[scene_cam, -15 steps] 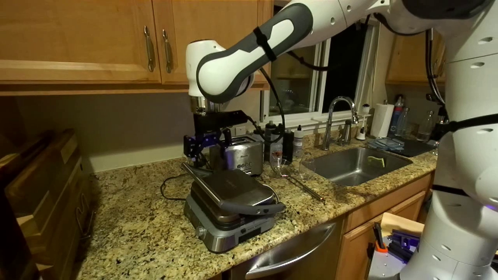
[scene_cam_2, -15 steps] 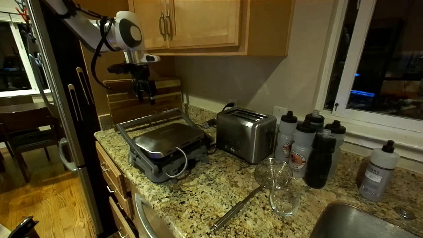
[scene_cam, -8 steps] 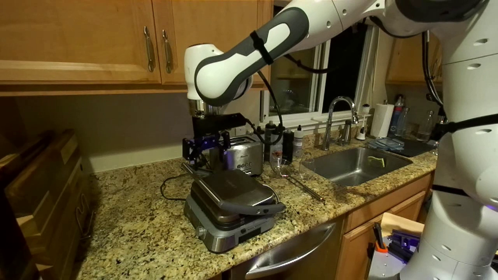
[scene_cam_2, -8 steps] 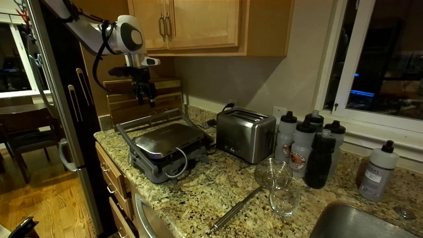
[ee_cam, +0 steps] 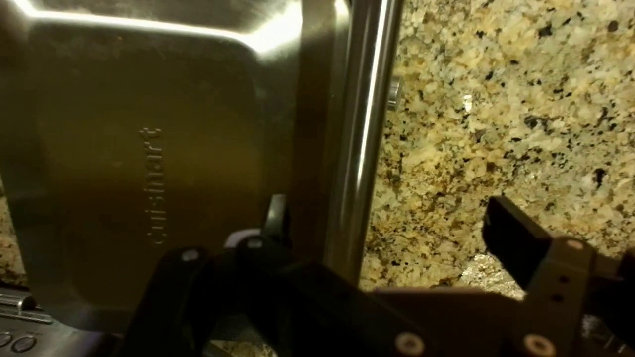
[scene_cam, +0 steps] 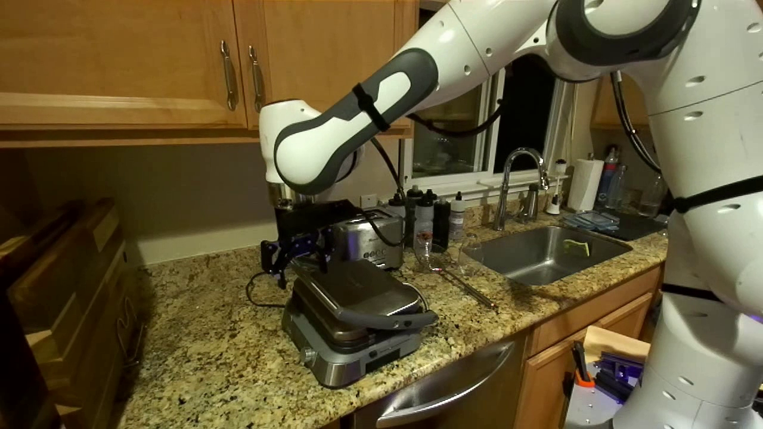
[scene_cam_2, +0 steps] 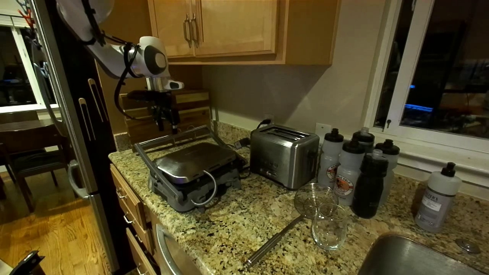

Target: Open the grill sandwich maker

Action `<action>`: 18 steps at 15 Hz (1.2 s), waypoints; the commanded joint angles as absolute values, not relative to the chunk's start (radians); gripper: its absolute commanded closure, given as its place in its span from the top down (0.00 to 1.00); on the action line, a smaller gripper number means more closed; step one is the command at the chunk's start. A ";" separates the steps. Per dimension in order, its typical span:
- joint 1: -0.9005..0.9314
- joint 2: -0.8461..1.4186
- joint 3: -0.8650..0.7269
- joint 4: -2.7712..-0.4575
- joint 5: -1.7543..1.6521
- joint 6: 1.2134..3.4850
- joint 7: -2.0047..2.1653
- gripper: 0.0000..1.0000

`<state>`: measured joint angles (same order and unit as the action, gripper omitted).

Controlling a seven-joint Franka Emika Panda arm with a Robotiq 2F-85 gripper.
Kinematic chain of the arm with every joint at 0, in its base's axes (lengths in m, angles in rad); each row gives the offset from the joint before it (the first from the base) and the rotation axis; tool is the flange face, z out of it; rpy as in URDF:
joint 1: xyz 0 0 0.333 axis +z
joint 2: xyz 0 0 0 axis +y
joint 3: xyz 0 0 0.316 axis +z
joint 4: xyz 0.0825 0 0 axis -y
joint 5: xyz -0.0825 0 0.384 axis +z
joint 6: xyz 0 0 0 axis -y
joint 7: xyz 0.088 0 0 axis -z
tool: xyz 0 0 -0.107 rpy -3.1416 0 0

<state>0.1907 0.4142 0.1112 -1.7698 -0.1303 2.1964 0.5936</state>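
Grill sandwich maker point(scene_cam: 357, 328): stands on the countertop point(scene_cam: 202, 351) near the front edge, with lid point(ee_cam: 208, 99) down and "cuisinart" embossed on top.
Handle bar point(ee_cam: 359, 163): runs along one side of the lid; stands raised above the lid in both exterior views.
Gripper point(ee_cam: 387, 215): spread wide, with nothing held; in the wrist view, shows one finger point(ee_cam: 277, 220) over the lid and one past the handle bar, over the countertop; touching the handle bar or clear of it, not determinable.
Countertop: speckled yellow, tan and black; continues to the sink point(scene_cam: 539, 265).
Toaster point(scene_cam_2: 284, 156): shiny steel; placed near the grill sandwich maker, toward the wall point(scene_cam_2: 248, 91).
Bottles point(scene_cam_2: 345, 179): clear and dark; grouped beside the toaster.
Drinking glass point(scene_cam_2: 329, 229): stands upright near the bottles, beside a long-handled utensil point(scene_cam_2: 273, 242) lying flat.
Sink: steel; holds a yellow-green item point(scene_cam: 576, 246), with faucet point(scene_cam: 502, 199) behind.
Paper towel roll point(scene_cam: 585, 185): stands upright beyond the sink.
Window frame point(scene_cam_2: 408, 65): white, around dark panes point(scene_cam_2: 466, 76).
Upper cabinets point(scene_cam: 119, 59): light wood with metal handles point(scene_cam: 228, 77); mounted above the countertop.
Wooden boards point(scene_cam: 83, 274): set upright at the countertop's end.
Floor point(scene_cam_2: 61, 236): wood; bears a dark chair point(scene_cam_2: 34, 145).
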 commanded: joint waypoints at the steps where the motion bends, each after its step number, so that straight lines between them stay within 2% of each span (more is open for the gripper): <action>1: 0.221 0.457 0.080 -1.734 -0.117 2.210 0.585 1.00; 5: 0.223 0.499 0.074 -1.706 -0.105 2.215 0.584 1.00; 6: 0.224 0.507 0.072 -1.700 -0.103 2.215 0.583 0.94; 7: 0.223 0.512 0.070 -1.697 -0.101 2.216 0.582 0.74; 9: 0.221 0.520 0.067 -1.691 -0.095 2.218 0.580 0.60; 17: 0.212 0.508 0.051 -1.709 -0.076 2.237 0.578 0.09; 18: 0.212 0.508 0.049 -1.710 -0.074 2.237 0.579 0.09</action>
